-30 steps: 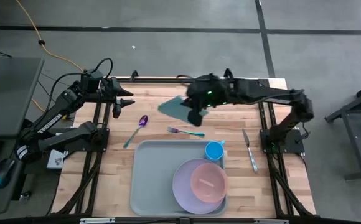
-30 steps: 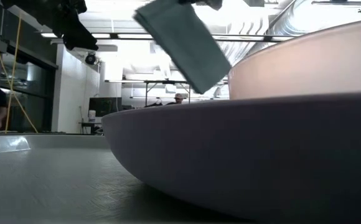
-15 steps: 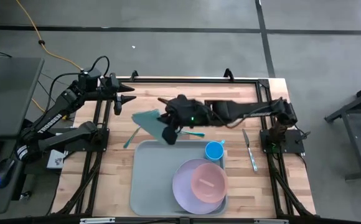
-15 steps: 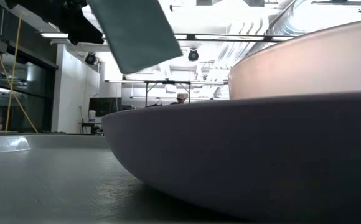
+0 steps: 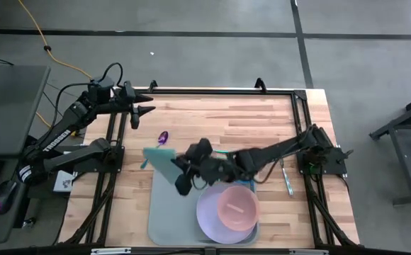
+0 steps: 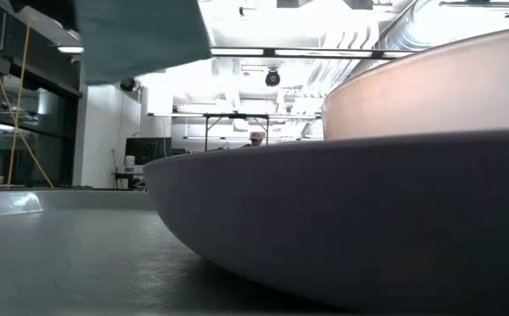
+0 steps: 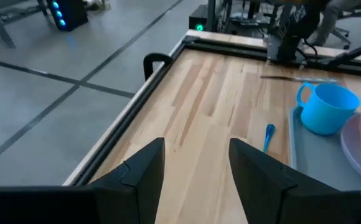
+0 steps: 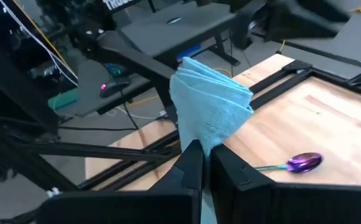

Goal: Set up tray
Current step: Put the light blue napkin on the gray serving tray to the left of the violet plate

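risk: folded teal cloth may slip or drape over the rim if released here | right gripper left of centre, fingers clamped on cloth | tray: grey-blue, flat, low-rimmed, lower centre, holding plate | left gripper upper left, fingers parted, empty

We see a pale wooden bench with a black frame round its edge, and directly on it lies the grey-blue tray, its far left corner just under the right claw. Just beyond that claw lies a purple spoon on the bare wood, partly hidden. Well off to the claw's right, past the tray's edge, we see a knife lying on the bench.
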Controlling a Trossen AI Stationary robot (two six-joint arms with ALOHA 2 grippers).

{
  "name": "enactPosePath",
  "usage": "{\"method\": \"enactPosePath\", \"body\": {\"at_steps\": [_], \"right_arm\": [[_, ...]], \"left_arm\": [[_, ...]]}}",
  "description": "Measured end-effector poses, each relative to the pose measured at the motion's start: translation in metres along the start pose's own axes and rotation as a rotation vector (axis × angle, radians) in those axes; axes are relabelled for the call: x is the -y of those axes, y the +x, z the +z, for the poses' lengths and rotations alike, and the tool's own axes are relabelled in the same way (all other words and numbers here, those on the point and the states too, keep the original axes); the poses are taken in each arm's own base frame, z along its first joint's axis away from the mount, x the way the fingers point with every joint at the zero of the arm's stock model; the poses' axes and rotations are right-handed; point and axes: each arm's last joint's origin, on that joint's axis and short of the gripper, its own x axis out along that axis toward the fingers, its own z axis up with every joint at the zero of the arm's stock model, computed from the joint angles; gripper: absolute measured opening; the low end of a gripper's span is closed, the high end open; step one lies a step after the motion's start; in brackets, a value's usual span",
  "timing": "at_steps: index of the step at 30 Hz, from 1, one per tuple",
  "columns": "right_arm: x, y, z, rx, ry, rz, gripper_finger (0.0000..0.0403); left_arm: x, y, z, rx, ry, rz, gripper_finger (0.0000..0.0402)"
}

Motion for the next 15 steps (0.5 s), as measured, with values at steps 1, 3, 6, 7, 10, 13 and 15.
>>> {"method": "enactPosePath", "body": {"at_steps": [1, 3, 6, 7, 10, 13, 15], "right_arm": [[-0.005, -0.001, -0.006, 0.005, 0.005, 0.001, 0.0], [-0.016, -0.001, -0.019, 0.02, 0.01, 0.01, 0.0], [-0.031, -0.001, -0.044, 0.025, 0.042, 0.011, 0.0], [-0.036, -0.001, -0.053, 0.034, 0.057, 0.007, 0.0], [-0.048, 0.002, -0.08, 0.063, 0.119, -0.001, 0.0], [-0.058, 0.005, -0.104, 0.101, 0.198, 0.001, 0.0], [-0.065, 0.005, -0.116, 0.135, 0.252, 0.005, 0.0]], "left_arm": [[0.0, 0.0, 0.001, 0.008, -0.002, 0.001, 0.0211], [0.0, 0.0, 0.002, 0.021, -0.005, 0.004, 0.0211], [-0.001, 0.0, 0.004, 0.04, 0.002, 0.008, 0.0211], [-0.001, 0.0, 0.005, 0.044, 0.0, 0.009, 0.0211], [-0.001, 0.0, 0.004, 0.042, -0.011, 0.008, 0.0211], [-0.001, 0.0, 0.004, 0.042, -0.028, 0.008, 0.0211], [-0.001, 0.0, 0.004, 0.042, -0.029, 0.008, 0.0211]]}}
